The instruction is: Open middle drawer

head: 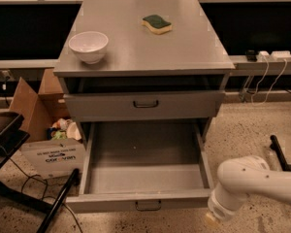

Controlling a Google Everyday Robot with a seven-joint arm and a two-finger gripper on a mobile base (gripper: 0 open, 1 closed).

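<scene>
The middle drawer is pulled far out of the grey cabinet. Its low flat front, with a small dark loop handle, sits near the bottom of the view, and its inside is bare. The drawer with the taller front is above it, nearly shut. The lowest drawer is hidden. My gripper is at the end of the white arm at the bottom right, just off the open drawer's right front corner and apart from the handle.
A white bowl and a green-and-yellow sponge sit on the cabinet top. An open cardboard box with clutter stands to the left. Dark chair legs and cables lie at the lower left. Power strips are at the right.
</scene>
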